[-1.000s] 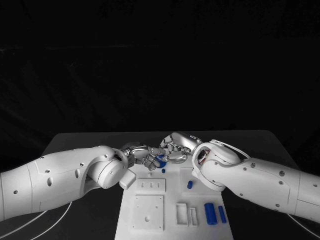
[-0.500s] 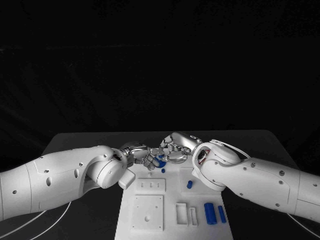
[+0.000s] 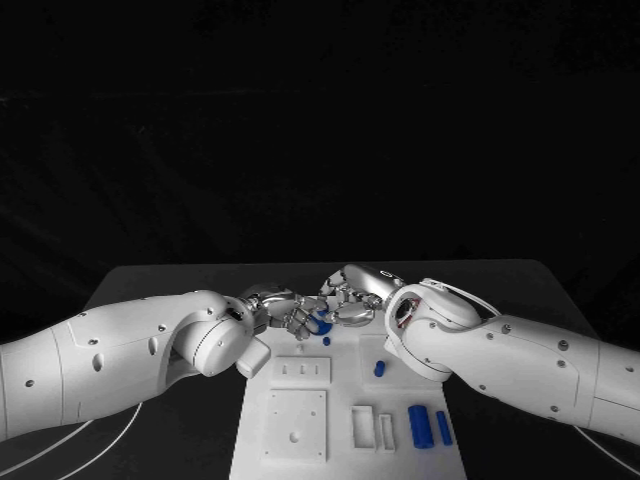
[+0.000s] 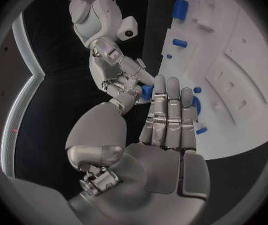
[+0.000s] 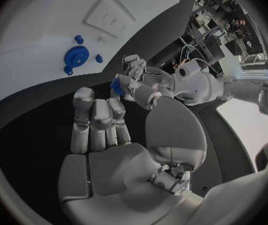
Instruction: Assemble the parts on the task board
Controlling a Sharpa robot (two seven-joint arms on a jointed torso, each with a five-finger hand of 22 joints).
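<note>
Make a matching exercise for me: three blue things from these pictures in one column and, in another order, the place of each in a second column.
Things:
1. small blue part
2. blue disc
3. two blue cylinders

Places:
A. flat on the board, with small pegs around it
B. above the board's far end, between the fingertips of the left hand and the right hand
C. side by side at the board's near right corner

Pairs: 1-B, 2-A, 3-C
</note>
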